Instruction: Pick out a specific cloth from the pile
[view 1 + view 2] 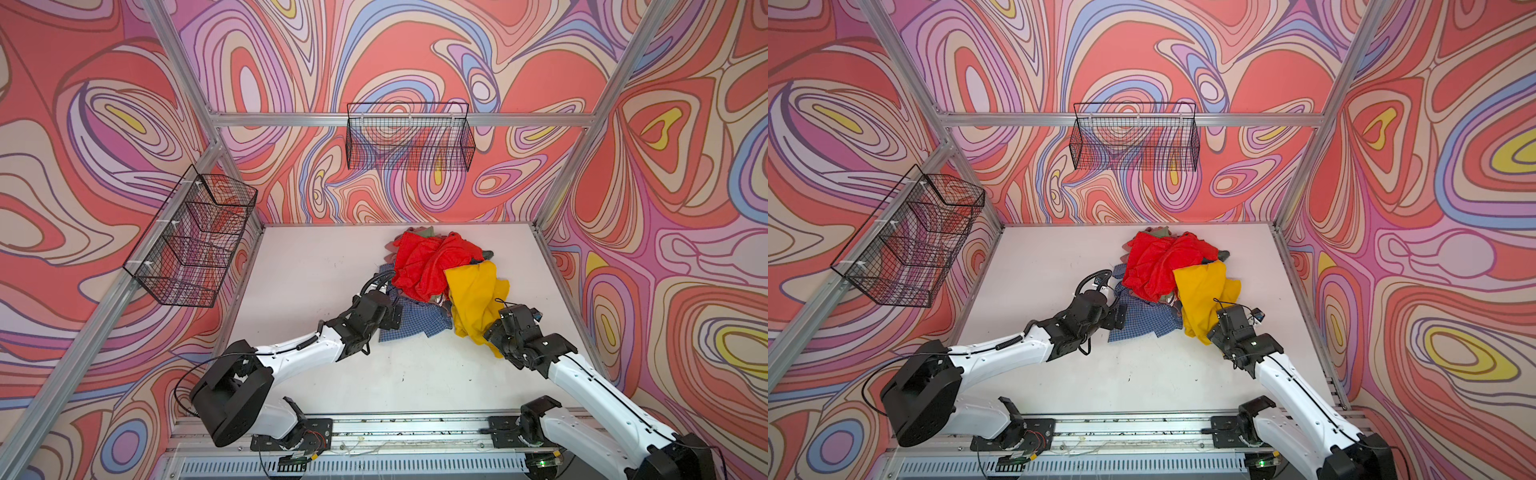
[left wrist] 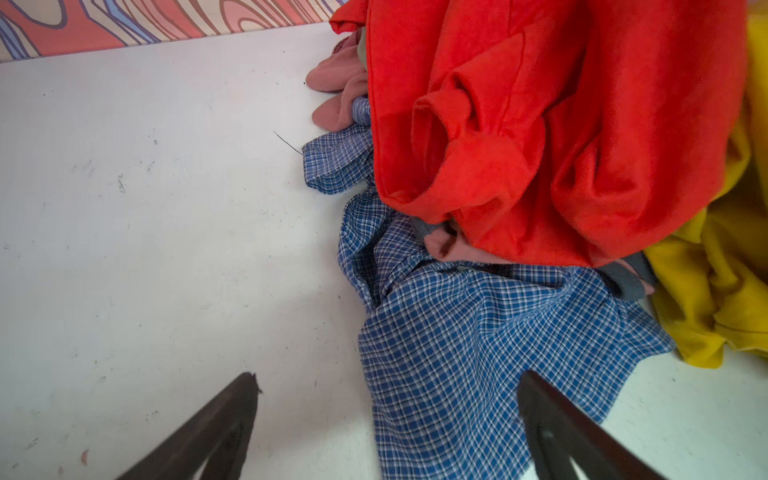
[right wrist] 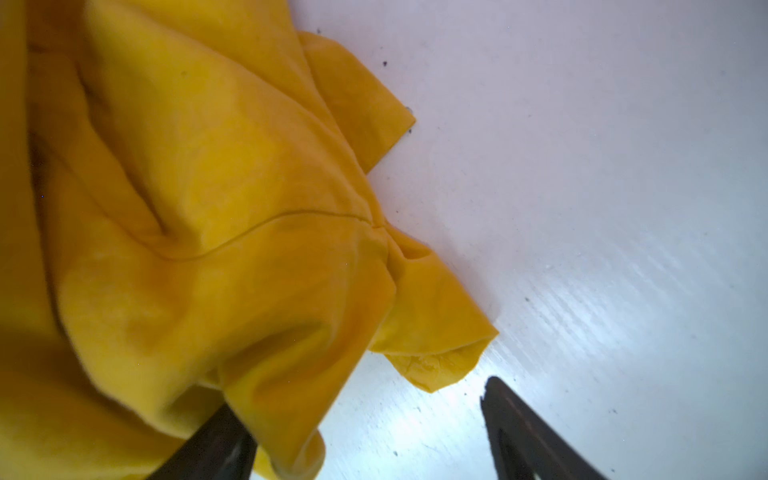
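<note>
Item: plain mustard-yellow fabric cloth, soft and creased, the piece being sought.
Item position: lying directly ahead of the right gripper, with one loose fold draping over one of its fingers. The far part is resting against the side of the pile.
Right gripper state: jaws standing well apart and pinching nothing. The other finger is hanging bare above the white tabletop.
Left gripper state: jaws spread wide and empty, hovering just short of the pile, with bare table under one finger.
Ahead of the left gripper: blue-and-white checked cotton shirt, its hem lying between the fingertips. Bright red crumpled cloth is heaped beyond it.
Further contents: dull pink soft pieces and a grey edge are peeking from under the red cloth.
Contact, both top views: the yellow cloth's far corner is overlapping the red cloth's edge, and its side is touching the checked shirt.
Step in hand (judged): separating the yellow cloth from the pile. It is sitting at the pile's edge on the right gripper's side, not yet clear of the other garments.
Next move (judged): closing the right jaws on the draped fold alone, then drawing it toward the arm's base and away from the heap.
Caution (judged): the fold is thin and slack and may slip. The overlapped red edge may drag along.
</note>
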Motion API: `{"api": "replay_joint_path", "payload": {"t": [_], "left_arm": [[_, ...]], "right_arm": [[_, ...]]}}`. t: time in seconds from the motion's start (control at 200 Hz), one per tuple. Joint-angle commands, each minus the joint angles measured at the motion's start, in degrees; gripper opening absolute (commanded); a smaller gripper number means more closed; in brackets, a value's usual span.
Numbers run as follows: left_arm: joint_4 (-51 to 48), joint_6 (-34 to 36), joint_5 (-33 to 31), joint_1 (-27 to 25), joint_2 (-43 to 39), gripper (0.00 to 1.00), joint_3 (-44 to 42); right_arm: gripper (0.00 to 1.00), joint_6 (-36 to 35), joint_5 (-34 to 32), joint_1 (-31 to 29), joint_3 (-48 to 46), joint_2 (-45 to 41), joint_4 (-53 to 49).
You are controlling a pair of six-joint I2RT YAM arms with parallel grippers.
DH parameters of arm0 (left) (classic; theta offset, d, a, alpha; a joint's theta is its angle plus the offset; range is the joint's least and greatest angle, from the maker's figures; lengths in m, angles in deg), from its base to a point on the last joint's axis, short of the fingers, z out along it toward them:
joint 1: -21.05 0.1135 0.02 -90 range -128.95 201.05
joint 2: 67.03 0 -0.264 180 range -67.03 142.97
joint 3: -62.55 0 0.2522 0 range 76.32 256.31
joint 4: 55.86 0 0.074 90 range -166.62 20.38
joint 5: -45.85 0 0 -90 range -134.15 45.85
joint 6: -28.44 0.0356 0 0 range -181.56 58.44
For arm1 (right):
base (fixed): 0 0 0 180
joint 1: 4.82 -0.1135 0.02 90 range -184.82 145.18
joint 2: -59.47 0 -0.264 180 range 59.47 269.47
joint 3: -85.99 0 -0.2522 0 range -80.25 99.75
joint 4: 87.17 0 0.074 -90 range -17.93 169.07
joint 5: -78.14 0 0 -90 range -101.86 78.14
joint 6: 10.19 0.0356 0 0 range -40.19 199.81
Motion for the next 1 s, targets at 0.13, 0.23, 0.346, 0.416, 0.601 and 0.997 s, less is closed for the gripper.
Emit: {"api": "replay_joint_path", "payload": {"t": [0.13,0.23,0.346,0.416,0.601,0.997], "left_arm": [[1.2,0.9,-1.5,0.0,-2.9,1.0,-1.6],[1.3,0.7,-1.7,0.0,-3.5,1.0,-2.1],[1.1,0.6,-2.0,0.0,-4.2,1.0,-2.6],[0.8,0.7,-2.4,0.0,-4.9,1.0,-2.8],[0.8,0.7,-3.9,0.0,-6.3,1.0,-4.0],[0.1,1.6,-6.1,0.0,-7.1,1.0,-4.5]], "right_arm": [[0.96,-0.3,-2.2,-0.4,-4.1,7.5,12.6],[0.95,-0.8,-1.0,-0.1,-4.0,12.4,17.0],[0.83,-0.2,1.1,0.5,-5.3,18.1,23.0],[0.7,-0.2,2.5,1.4,-6.3,20.4,25.8],[0.34,-1.1,3.0,2.4,-6.2,19.5,26.7],[0.0,-11.2,1.8,2.4,-1.7,-0.1,26.5]]}}
